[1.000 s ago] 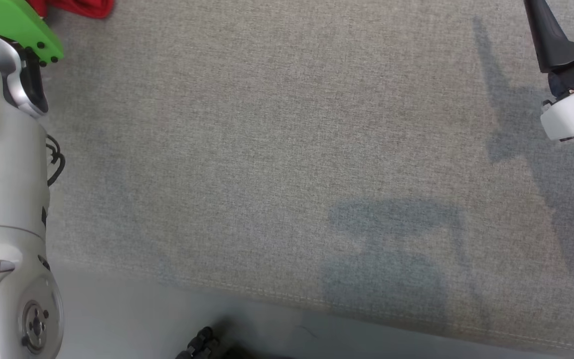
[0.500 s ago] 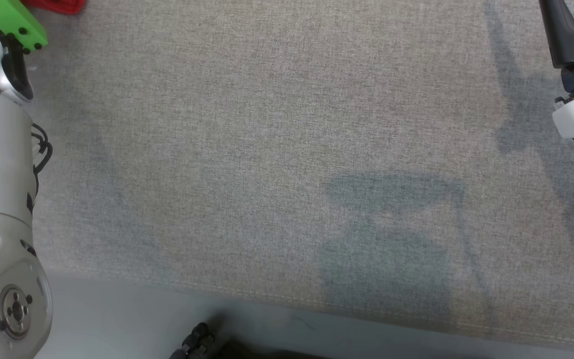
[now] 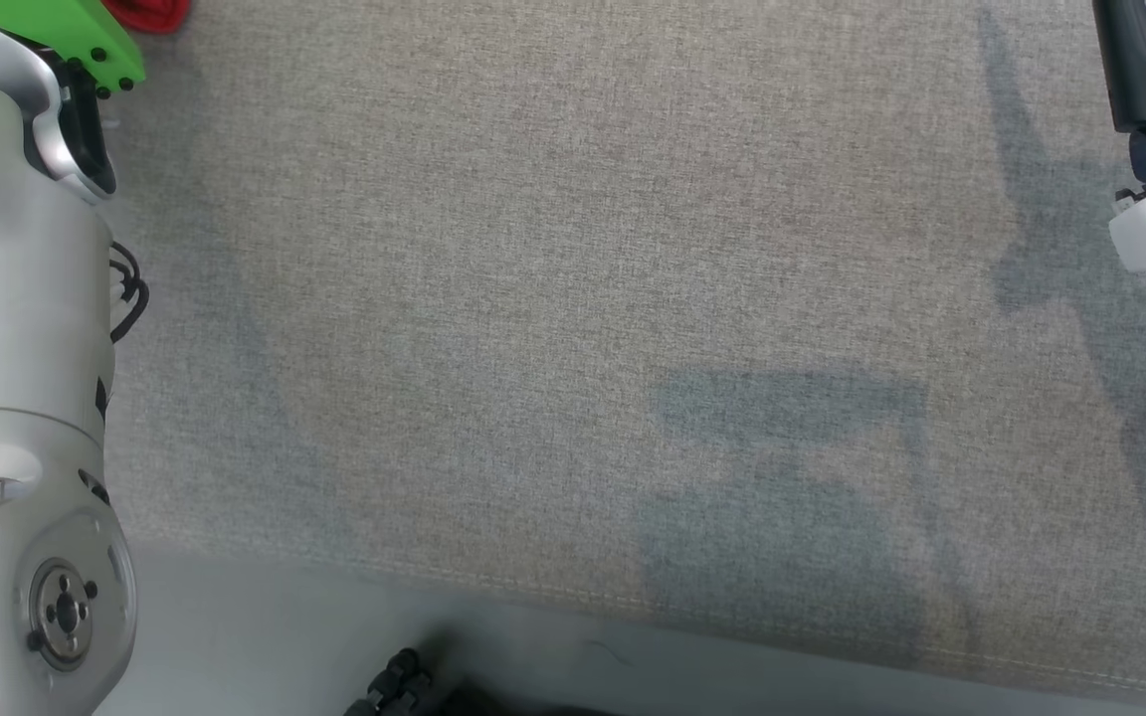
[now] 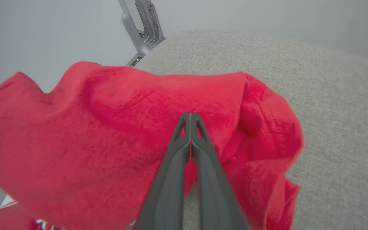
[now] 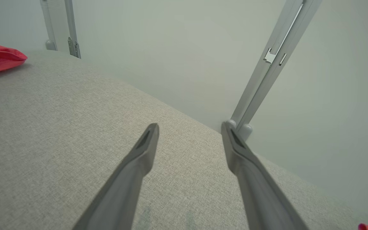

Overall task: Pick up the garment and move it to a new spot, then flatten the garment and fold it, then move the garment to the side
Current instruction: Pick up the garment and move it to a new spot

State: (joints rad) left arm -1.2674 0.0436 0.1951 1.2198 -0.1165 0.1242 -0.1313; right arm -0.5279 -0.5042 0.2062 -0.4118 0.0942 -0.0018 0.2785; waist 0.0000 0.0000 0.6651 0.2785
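Your left gripper (image 4: 190,115) has its two dark fingers pressed together, tips nipped onto the red garment (image 4: 101,127). The garment is bunched across the left wrist view from 9 to 4 o'clock, on the grey padded surface (image 3: 573,298). In the head view it is a red scrap at 11 o'clock, just past the green bracket (image 3: 56,25) on your left arm. Your right gripper (image 5: 188,127) stands wide apart and holds nothing, above the grey surface. In its wrist view the garment sits at 9 o'clock, well apart from it.
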